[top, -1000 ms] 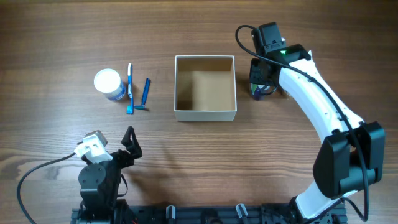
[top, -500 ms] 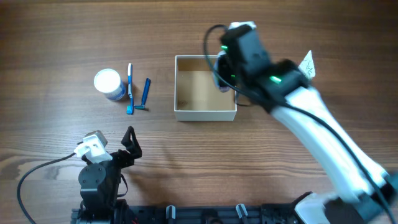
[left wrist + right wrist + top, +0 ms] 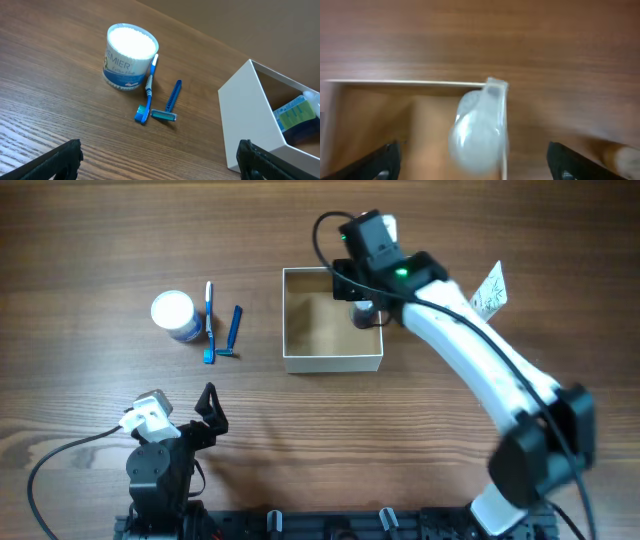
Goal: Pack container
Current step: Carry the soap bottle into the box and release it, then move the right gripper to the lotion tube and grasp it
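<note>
The container, a square white box with a tan inside, stands mid-table. A small bottle with a blue-green label lies inside it against the right wall. My right gripper hovers over that spot, open, its fingers well apart from the bottle. The blurred right wrist view shows the pale bottle between the spread jaws of my right gripper, by the container rim. My left gripper rests open near the front edge. The left wrist view shows my left gripper empty, the container's white wall, and the bottle.
Left of the container stand a round white-lidded jar, a blue toothbrush and a blue razor. They also show as the jar, toothbrush and razor. A white paper packet lies at the right.
My right arm swung left from beside the container to above its right side, carrying the bottle. Its jaws then opened and let the bottle go. The left arm has not moved.
</note>
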Controlling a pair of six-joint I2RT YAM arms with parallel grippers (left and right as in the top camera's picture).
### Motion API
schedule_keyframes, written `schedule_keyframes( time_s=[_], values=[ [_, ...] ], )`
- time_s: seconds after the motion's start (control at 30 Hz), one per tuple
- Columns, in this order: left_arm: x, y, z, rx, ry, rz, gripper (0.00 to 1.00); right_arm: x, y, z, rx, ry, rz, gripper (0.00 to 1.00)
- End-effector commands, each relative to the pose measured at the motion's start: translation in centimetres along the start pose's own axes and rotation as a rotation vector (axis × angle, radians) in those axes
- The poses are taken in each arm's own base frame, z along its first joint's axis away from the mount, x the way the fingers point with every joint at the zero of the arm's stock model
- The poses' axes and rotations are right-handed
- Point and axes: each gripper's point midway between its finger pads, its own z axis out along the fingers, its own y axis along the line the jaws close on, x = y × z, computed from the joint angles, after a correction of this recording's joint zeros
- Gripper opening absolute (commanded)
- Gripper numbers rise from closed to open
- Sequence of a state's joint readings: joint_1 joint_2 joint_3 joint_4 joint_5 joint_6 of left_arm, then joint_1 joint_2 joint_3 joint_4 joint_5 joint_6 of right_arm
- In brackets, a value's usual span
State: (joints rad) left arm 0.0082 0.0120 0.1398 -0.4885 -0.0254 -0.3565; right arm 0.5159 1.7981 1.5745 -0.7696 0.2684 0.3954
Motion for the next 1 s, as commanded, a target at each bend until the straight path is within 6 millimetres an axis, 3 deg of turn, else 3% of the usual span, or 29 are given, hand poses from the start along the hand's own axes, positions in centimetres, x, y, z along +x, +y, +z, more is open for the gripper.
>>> schedule_keyframes(
  time_s=[0.0, 0.07, 0.13, 0.17, 0.23, 0.33, 0.4, 0.43, 0.47, 0.5, 0.57, 0.63, 0.67, 0.73, 0.83, 0.87, 0.93, 0.97],
  values=[
    [-0.1, -0.1, 0.0, 0.007, -0.007, 0.011, 1.00, -3.6, -2.9, -10.3, -0.027, -0.189, 0.038, 0.96],
    [-0.1, -0.1, 0.0, 0.007, -0.007, 0.011, 1.00, -4.2, -7.6, -14.2, 0.064, -0.256, 0.080, 0.93],
    [-0.1, -0.1, 0.0, 0.007, -0.007, 0.011, 1.00, -3.8, -12.2, -14.7, 0.152, -0.231, 0.122, 0.96],
    [-0.1, -0.1, 0.0, 0.007, -0.007, 0.011, 1.00, -2.7, -15.9, -13.5, 0.233, -0.165, 0.176, 0.99],
    [-0.1, -0.1, 0.0, 0.007, -0.007, 0.011, 1.00, -1.2, -19.3, -10.8, 0.287, -0.077, 0.239, 0.99],
    [-0.1, -0.1, 0.0, 0.007, -0.007, 0.011, 1.00, 0.6, -21.7, -6.9, 0.294, 0.054, 0.294, 0.98],
    [-0.1, -0.1, 0.0, 0.007, -0.007, 0.011, 1.00, 2.2, -22.0, -4.4, 0.282, 0.151, 0.308, 0.86],
    [-0.1, -0.1, 0.0, 0.007, -0.007, 0.011, 1.00, 2.9, -21.9, -3.2, 0.276, 0.194, 0.306, 0.70],
    [-0.1, -0.1, 0.0, 0.007, -0.007, 0.011, 1.00, 3.4, -21.4, -2.7, 0.251, 0.222, 0.308, 0.34],
    [-0.1, -0.1, 0.0, 0.007, -0.007, 0.011, 1.00, 3.3, -21.3, -2.8, 0.240, 0.220, 0.310, 0.24],
    [-0.1, -0.1, 0.0, 0.007, -0.007, 0.011, 1.00, 3.3, -21.3, -3.0, 0.239, 0.216, 0.309, 0.17],
    [-0.1, -0.1, 0.0, 0.007, -0.007, 0.011, 1.00, 3.2, -21.2, -3.1, 0.236, 0.214, 0.309, 0.24],
    [-0.1, -0.1, 0.0, 0.007, -0.007, 0.011, 1.00, 3.2, -21.2, -2.9, 0.236, 0.213, 0.310, 0.22],
    [-0.1, -0.1, 0.0, 0.007, -0.007, 0.011, 1.00, 3.3, -21.2, -2.6, 0.237, 0.220, 0.313, 0.04],
    [-0.1, -0.1, 0.0, 0.007, -0.007, 0.011, 1.00, 3.1, -21.2, -2.9, 0.236, 0.212, 0.310, 0.04],
    [-0.1, -0.1, 0.0, 0.007, -0.007, 0.011, 1.00, 2.9, -21.2, -3.6, 0.233, 0.203, 0.311, 0.04],
    [-0.1, -0.1, 0.0, 0.007, -0.007, 0.011, 1.00, 1.3, -20.3, -7.5, 0.206, 0.120, 0.305, 0.04],
    [-0.1, -0.1, 0.0, 0.007, -0.007, 0.011, 1.00, -0.2, -18.4, -11.4, 0.143, 0.029, 0.282, 0.04]
  ],
)
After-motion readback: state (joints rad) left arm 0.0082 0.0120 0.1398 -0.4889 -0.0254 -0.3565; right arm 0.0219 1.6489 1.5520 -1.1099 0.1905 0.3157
